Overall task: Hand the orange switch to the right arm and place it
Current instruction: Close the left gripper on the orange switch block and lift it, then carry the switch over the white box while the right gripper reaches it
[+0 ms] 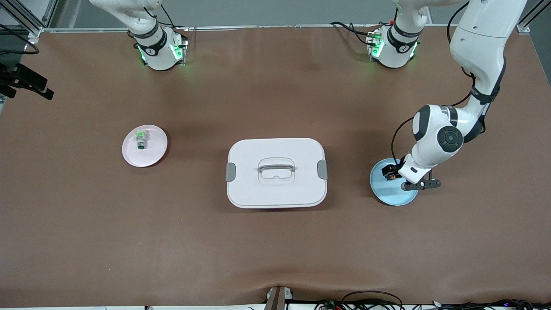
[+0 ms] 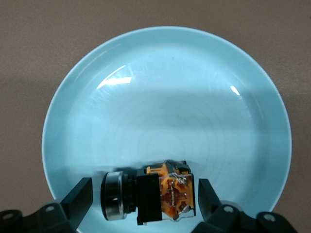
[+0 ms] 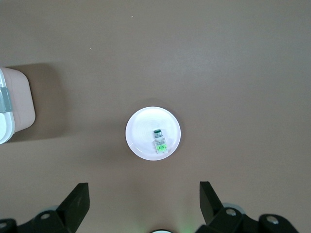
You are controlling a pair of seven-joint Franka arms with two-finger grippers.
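Robotics lab — twin bench-mounted arms (image 1: 473,56)

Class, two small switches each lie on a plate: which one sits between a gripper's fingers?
The orange switch on the blue plate, between the left gripper's open fingers. The grey-and-green switch lies on the pink plate, no gripper near.

The left arm (image 1: 475,56) bends down to the blue plate (image 1: 394,198), its left gripper (image 2: 145,199) spread just above it; the right gripper (image 3: 144,199) waits open, high over the pink plate (image 3: 141,141).

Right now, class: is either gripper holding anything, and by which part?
Nothing is held. The left gripper straddles the orange switch on the blue plate, fingers apart. The right gripper waits open.
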